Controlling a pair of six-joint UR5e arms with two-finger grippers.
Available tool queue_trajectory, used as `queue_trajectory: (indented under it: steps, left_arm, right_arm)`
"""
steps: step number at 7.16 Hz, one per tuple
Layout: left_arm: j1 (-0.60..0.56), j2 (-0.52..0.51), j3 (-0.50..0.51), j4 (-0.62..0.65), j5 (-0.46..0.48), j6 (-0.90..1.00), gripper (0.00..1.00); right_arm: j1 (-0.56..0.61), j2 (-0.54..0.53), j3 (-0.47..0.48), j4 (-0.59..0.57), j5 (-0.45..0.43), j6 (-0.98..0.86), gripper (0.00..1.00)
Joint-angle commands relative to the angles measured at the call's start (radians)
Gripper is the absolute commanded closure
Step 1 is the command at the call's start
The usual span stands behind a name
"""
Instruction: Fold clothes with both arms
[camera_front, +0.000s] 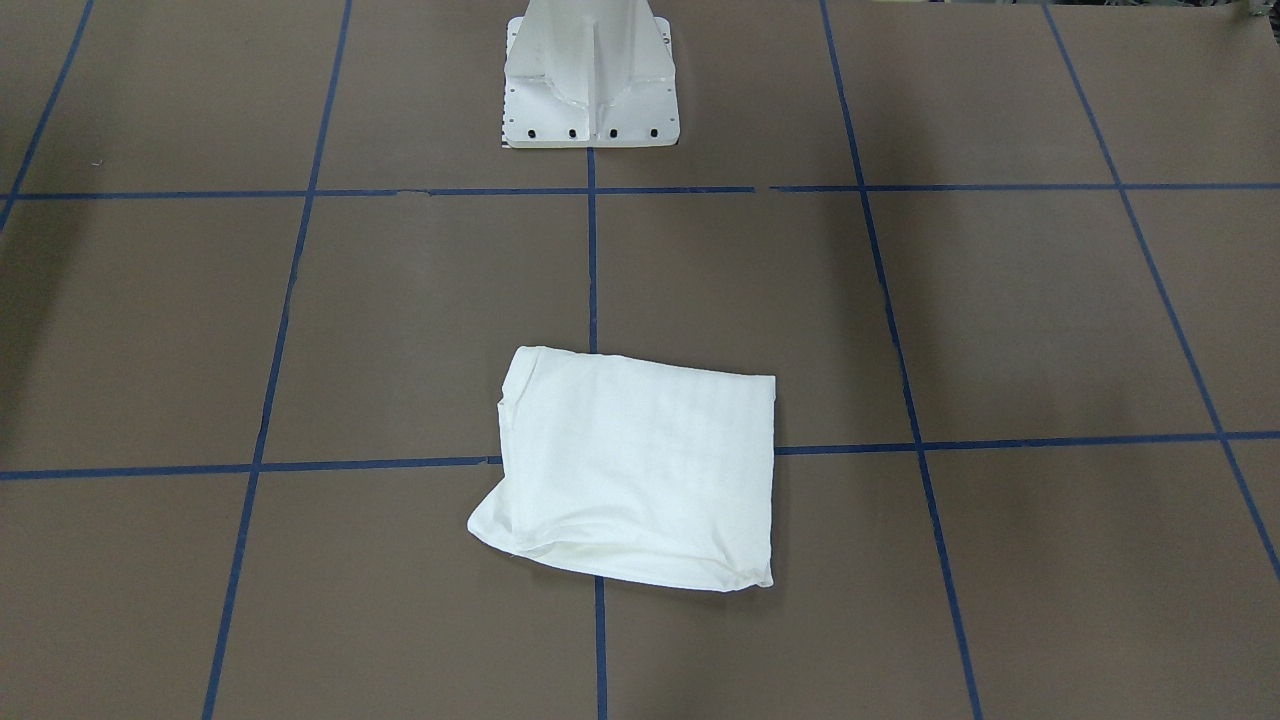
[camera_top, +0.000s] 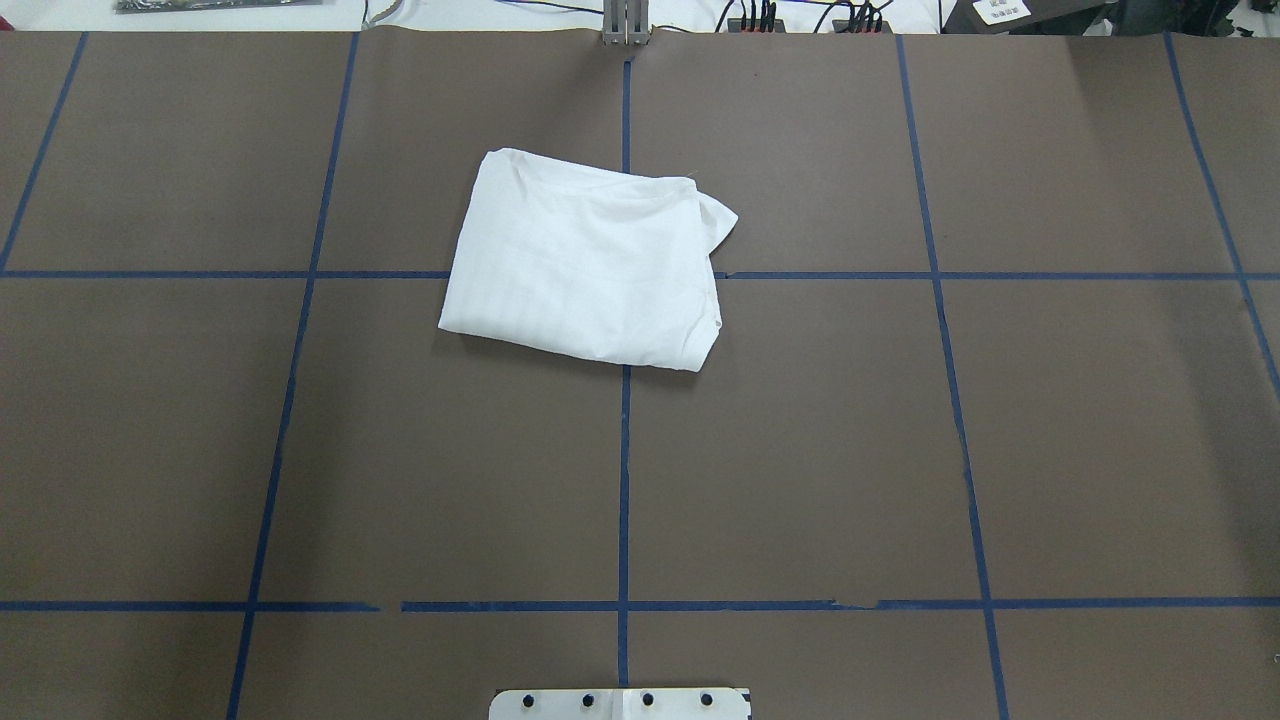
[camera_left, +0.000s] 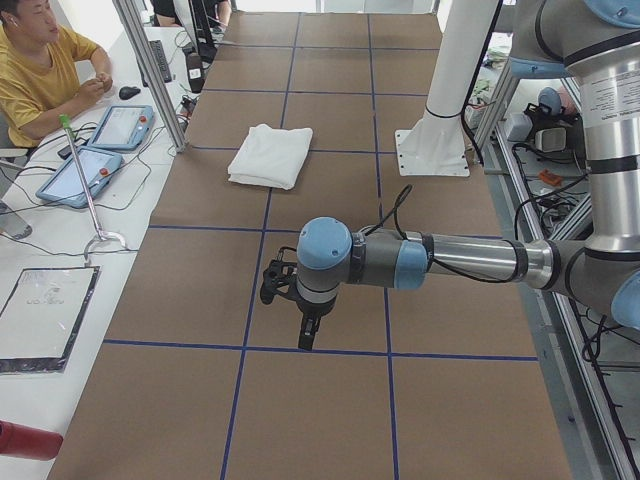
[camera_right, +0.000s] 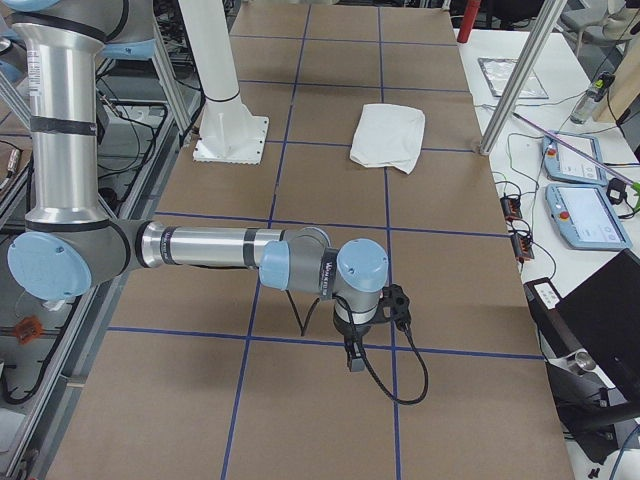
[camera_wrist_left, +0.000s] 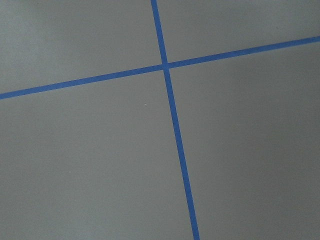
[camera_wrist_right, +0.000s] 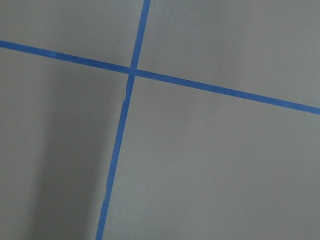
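Lying in the lower middle of the front-facing frame, the white T-shirt (camera_front: 640, 470) is being shown as a compact, roughly square packet on the brown table (camera_front: 1000, 320). It is straddling a crossing of blue tape lines (camera_front: 1000, 441), and one corner is bulging loose at its lower left. No arm is being shown here, only the white pedestal base (camera_front: 590, 90) at top centre.

In the overhead frame the packet is sitting upper centre, with the loose flap poking out at its upper right.

In the left side frame the left gripper (camera_left: 306, 336) is being held high over bare table in the lower middle, well apart from the shirt higher up. Whether it is released or clenched cannot be told.

In the right side frame the right gripper (camera_right: 352, 358) is hanging likewise near bottom centre, far from the shirt, and its state cannot be told either.

Both wrist frames are being filled by bare table and tape alone.

The folding is being judged nearly finished. If tidying is being attempted, the stray corner should be pinched at its edge only and laid inward, so that the layers beneath are not dragged.
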Motion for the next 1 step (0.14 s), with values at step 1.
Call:
queue_trajectory:
  steps: [1]
  left_arm:
    - [0.000,-0.003,0.000,0.000,0.000,0.001,0.00]
  right_arm:
    - [0.000,-0.002,0.000,0.000,-0.006,0.003,0.00]
